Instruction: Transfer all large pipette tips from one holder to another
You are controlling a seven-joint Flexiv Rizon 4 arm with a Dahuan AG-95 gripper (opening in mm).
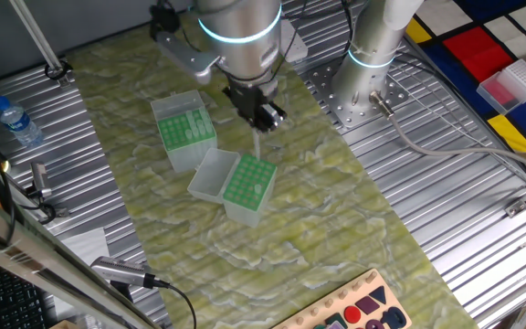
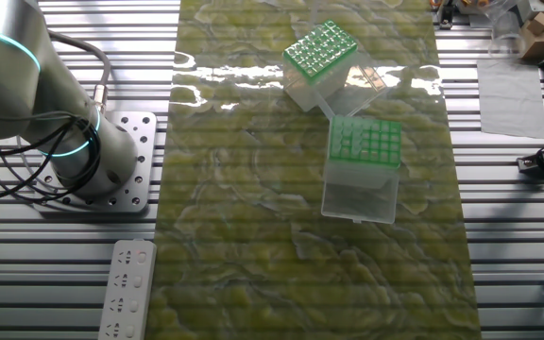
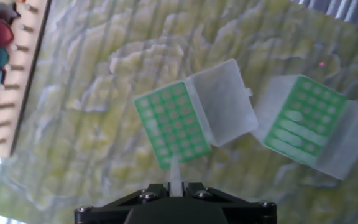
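My gripper is shut on one pale large pipette tip that hangs point down. In the hand view the tip sits between the fingers of the gripper, just above the near edge of a green rack holder with its clear lid folded open. This holder lies below the gripper. The second holder stands to the right in the hand view and has several pale tips in rows. In the other fixed view these tips fill the left columns of that holder; the gripper is out of that view.
A wooden peg board with coloured pieces lies at the mat's near edge. A water bottle stands at the left. A second arm base and coloured boxes are at the back right. A white power strip lies by the arm base.
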